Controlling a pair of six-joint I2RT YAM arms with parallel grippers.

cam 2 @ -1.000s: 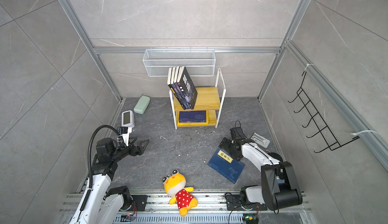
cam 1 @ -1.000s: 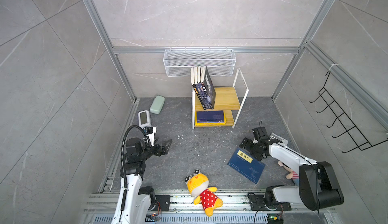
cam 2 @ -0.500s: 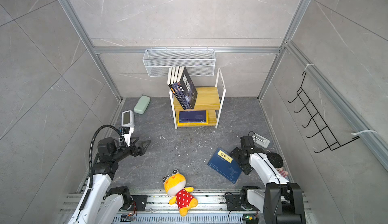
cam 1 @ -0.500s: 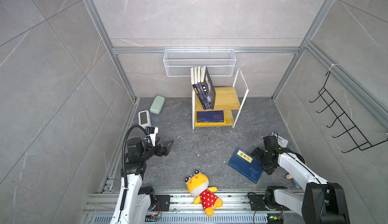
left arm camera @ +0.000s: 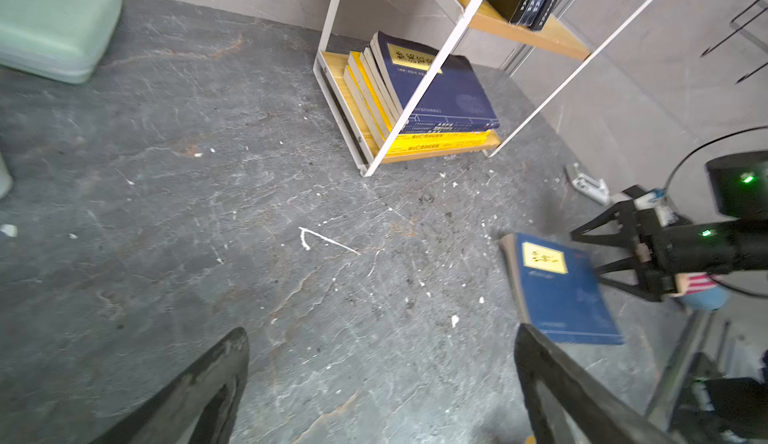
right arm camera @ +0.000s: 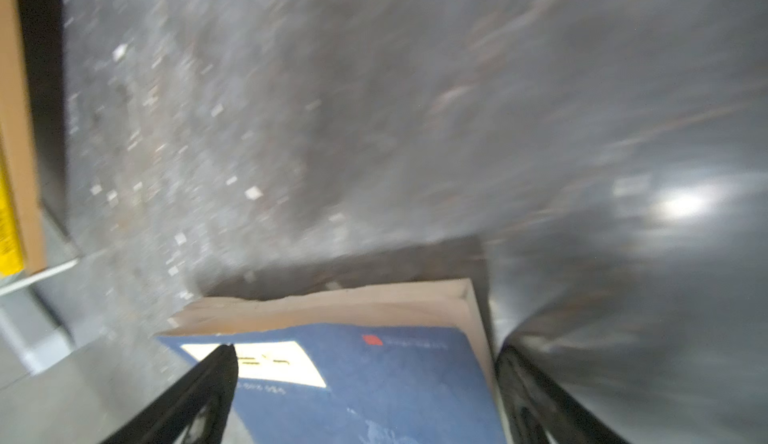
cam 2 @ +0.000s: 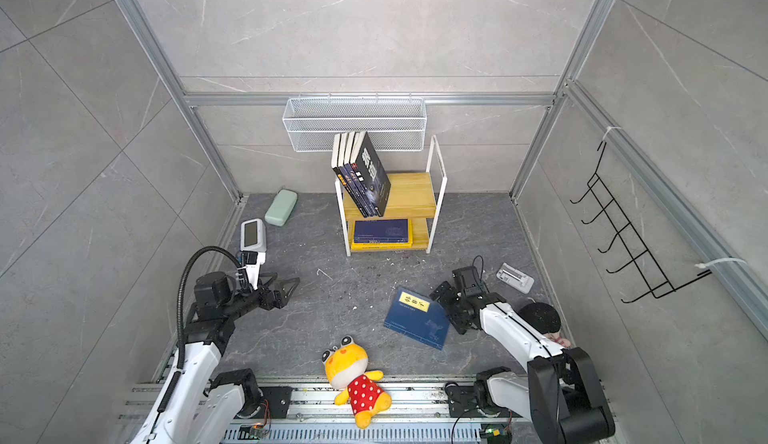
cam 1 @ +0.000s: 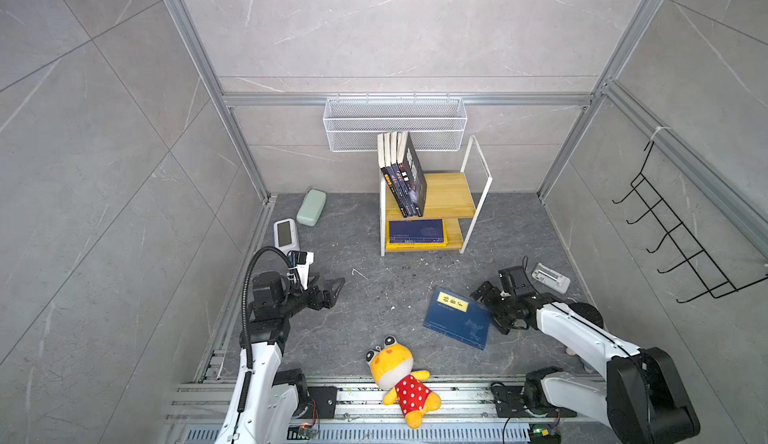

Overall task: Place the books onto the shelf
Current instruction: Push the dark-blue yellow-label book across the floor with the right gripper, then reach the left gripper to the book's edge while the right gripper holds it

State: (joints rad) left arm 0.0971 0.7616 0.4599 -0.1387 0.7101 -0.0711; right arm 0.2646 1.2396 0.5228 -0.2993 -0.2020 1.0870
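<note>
- Lying nearest, on the front rail: yellow plush toy (cam 1: 401, 379) (cam 2: 353, 375), red dotted dress, face up.
- Just behind it, blue book (cam 1: 457, 317) (cam 2: 417, 317) with a yellow title label. It lies flat on the dark worktop (cam 1: 374, 296), cover up, skewed, right of centre, not on the shelf.
- right gripper (cam 1: 489, 311) (cam 2: 448, 311) sits at the book's right edge, low over the worktop, jaws spread wide, nothing grasped.
- Right wrist view: the book's (right arm camera: 365, 379) corner sits between the two fingers (right arm camera: 208, 388). One crosses the label, the other is past the page edge. Blurred, so contact cannot be told.
- left gripper (cam 1: 334, 290) (cam 2: 289, 290) is on the left side, well apart from the blue book, jaws wide, empty, over bare worktop. From its wrist view the book (left arm camera: 561, 288) lies off to one side of the fingers.
- Small white gadget (cam 1: 550, 277) is near the right gripper, by the right wall.
- Farther back on the left: white screen device (cam 1: 284, 234), then green case (cam 1: 311, 207).
- shelf (cam 1: 440, 196) (cam 2: 409, 196) stands back centre against the wall.
- Lower tier: flat stack (cam 1: 415, 234) (left arm camera: 436, 92), navy book on top of yellow ones.
- Upper tier: standing books (cam 1: 405, 180) (cam 2: 365, 180), dark covers, at the left end of the board.
- mesh basket (cam 1: 395, 123) hangs on the back wall, just behind the standing books' tops.
</note>
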